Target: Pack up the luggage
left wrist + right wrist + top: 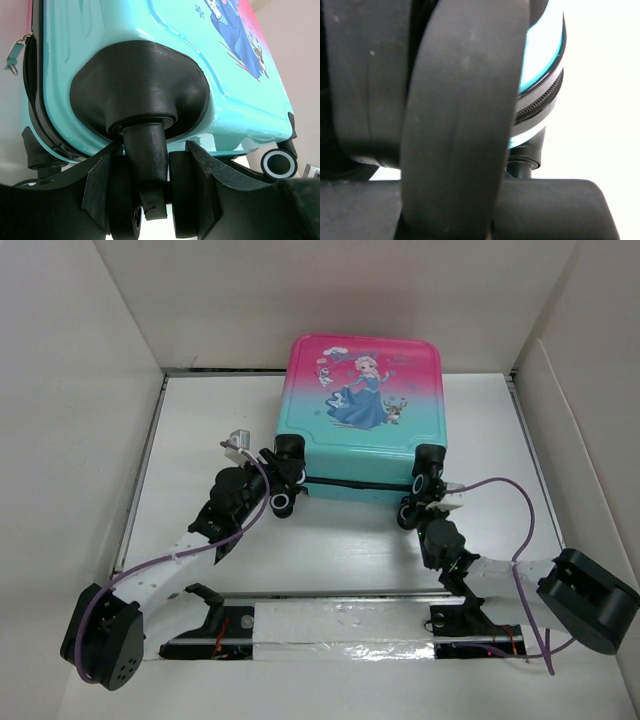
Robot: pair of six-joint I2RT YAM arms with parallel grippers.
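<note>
The luggage (360, 400) lies flat and closed at the back middle of the table, princess print up, wheels toward me. Its zipper line runs along the near edge. My left gripper (281, 483) is at the near left corner; in the left wrist view it (150, 200) is shut on the black twin caster wheel (185, 200) under the teal shell (125, 30). My right gripper (418, 498) is at the near right corner; in the right wrist view a black wheel (465, 115) fills the frame, with the teal shell (540, 50) behind.
White walls enclose the table on the left, back and right. A taped rail (340, 625) runs along the near edge between the arm bases. Another luggage wheel (278, 163) and a zipper pull (15, 52) show in the left wrist view.
</note>
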